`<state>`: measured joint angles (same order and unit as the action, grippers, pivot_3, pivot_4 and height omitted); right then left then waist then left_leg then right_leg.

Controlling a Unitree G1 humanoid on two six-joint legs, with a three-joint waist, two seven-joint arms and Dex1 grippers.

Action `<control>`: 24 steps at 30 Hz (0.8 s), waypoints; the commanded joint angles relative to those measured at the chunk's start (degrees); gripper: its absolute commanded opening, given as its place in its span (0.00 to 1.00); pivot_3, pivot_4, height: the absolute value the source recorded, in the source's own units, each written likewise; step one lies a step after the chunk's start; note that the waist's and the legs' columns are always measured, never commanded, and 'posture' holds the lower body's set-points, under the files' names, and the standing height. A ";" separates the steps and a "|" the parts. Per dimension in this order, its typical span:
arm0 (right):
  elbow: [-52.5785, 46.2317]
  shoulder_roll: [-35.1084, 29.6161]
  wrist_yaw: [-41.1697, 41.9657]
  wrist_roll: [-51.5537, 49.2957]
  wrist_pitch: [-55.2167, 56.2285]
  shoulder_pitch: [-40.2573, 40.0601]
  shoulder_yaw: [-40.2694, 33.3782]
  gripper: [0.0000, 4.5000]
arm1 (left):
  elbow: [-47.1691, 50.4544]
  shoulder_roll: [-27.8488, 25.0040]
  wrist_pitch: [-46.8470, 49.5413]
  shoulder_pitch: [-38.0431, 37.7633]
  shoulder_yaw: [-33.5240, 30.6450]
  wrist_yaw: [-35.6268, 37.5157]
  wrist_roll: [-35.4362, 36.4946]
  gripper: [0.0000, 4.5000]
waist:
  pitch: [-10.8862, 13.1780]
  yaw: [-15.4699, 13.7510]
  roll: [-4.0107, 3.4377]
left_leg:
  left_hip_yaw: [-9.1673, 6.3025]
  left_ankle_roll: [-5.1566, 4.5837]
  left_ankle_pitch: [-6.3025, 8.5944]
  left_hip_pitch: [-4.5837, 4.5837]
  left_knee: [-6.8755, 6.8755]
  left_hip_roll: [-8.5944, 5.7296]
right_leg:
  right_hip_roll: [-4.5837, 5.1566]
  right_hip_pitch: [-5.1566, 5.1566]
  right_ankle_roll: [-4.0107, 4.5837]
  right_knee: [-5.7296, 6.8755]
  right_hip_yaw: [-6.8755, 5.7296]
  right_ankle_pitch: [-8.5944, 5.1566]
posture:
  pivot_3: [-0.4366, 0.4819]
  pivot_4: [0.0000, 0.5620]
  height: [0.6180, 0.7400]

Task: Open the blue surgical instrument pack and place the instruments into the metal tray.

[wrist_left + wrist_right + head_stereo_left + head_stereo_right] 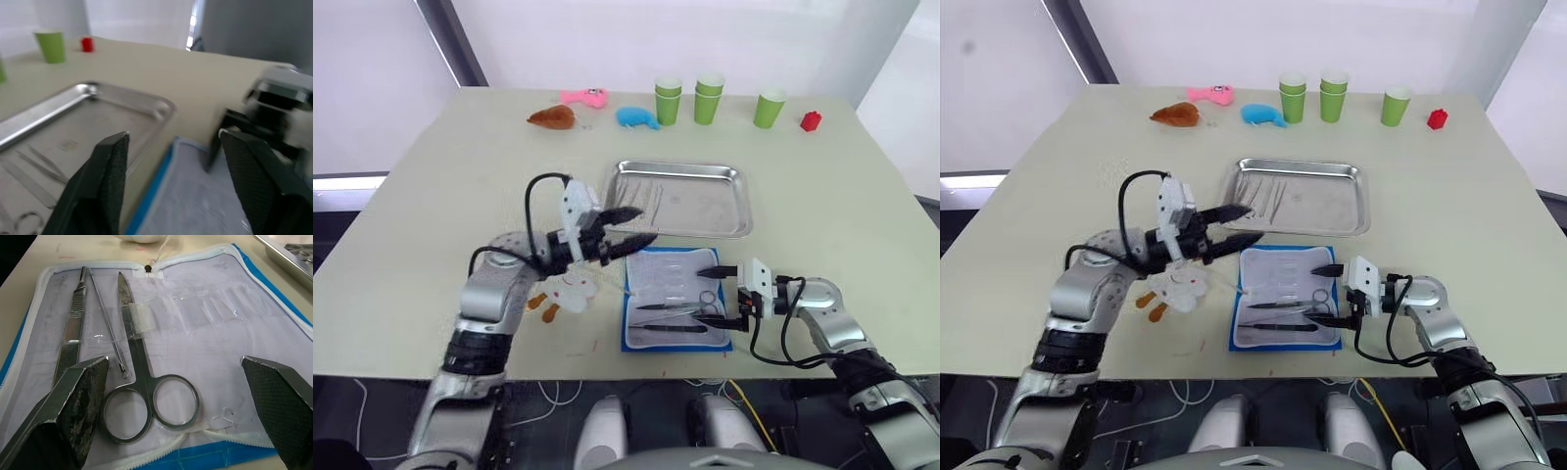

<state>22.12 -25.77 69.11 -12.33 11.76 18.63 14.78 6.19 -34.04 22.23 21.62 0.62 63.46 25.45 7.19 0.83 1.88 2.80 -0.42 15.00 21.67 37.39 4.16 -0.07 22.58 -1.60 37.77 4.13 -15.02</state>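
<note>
The blue surgical instrument pack (pixel 674 300) lies unzipped and flat on the worktop (pixel 842 186), just in front of the metal tray (pixel 681 199). Scissors (pixel 143 390), a scalpel handle (pixel 71 335) and a thin probe (pixel 108 331) rest on its pale lining. The right gripper (pixel 724 294) rests at the pack's right edge, jaws released. The left gripper (pixel 631 228) hangs over the pack's far left corner beside the tray, jaws also spread and empty. A few instruments (pixel 1268 199) lie in the tray.

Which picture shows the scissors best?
The right wrist view: the scissors lie close up on the open blue pack, rings and blades clear. Both eye views show them tiny. The left wrist view shows other tools in the metal tray.
</note>
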 commanded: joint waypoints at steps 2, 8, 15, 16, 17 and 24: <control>4.43 -1.36 0.87 5.18 -2.58 -4.63 4.02 1.00 | 2.91 -6.02 -3.13 -2.58 -2.07 10.03 3.69 0.99 | -0.01 -0.14 0.01 | 0.00 0.00 0.00 -0.01 0.00 0.01 | 0.03 0.00 0.04 0.00 -0.01 -0.03 | 0.48 0.27 1.00; 4.43 -1.51 1.02 5.15 -2.57 -4.63 3.92 1.00 | 1.93 -14.39 -6.89 -5.98 -5.39 22.04 6.95 0.99 | 0.05 -0.10 -0.07 | 0.02 0.00 0.00 0.00 -0.04 0.03 | 0.06 0.02 0.15 -0.04 -0.05 -0.11 | 0.48 0.27 1.00; 5.30 -1.13 1.33 5.31 -2.25 -3.94 4.18 1.00 | 1.28 -19.30 -9.57 -6.55 -6.02 28.85 8.73 0.99 | 0.10 -0.10 -0.12 | 0.03 -0.01 0.00 0.02 -0.04 0.03 | 0.08 0.04 0.15 -0.05 -0.06 -0.13 | 0.48 0.27 1.00; 5.45 -1.05 1.34 5.35 -2.16 -3.86 4.20 1.00 | 1.29 -19.63 -9.67 -6.64 -6.00 29.04 9.06 0.99 | 0.10 -0.07 -0.10 | 0.03 -0.01 0.01 0.03 -0.05 0.03 | 0.08 0.05 0.15 -0.05 -0.06 -0.13 | 0.48 0.27 1.00; 5.55 -1.00 1.37 5.39 -2.09 -3.79 4.24 1.00 | 1.41 -19.86 -9.66 -6.66 -5.91 29.04 9.42 0.99 | 0.10 -0.09 -0.11 | 0.03 -0.01 0.00 0.04 -0.06 0.04 | 0.07 0.09 0.15 -0.04 -0.06 -0.13 | 0.48 0.27 1.00; 5.48 -0.94 1.35 5.41 -2.03 -3.82 4.20 1.00 | 3.65 -17.15 -11.84 -8.43 -3.82 24.97 7.35 0.99 | 0.10 -0.11 -0.10 | 0.06 -0.01 0.00 0.03 -0.07 0.04 | 0.08 0.11 0.16 -0.04 -0.05 -0.14 | 0.48 0.27 1.00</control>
<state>22.17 -25.69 69.35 -12.34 11.67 18.43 14.74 7.72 -51.33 11.42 13.09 -3.33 88.55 32.86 7.29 0.72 1.78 2.87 -0.43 15.01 21.72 37.32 4.20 0.00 22.71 -1.45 37.74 4.08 -15.15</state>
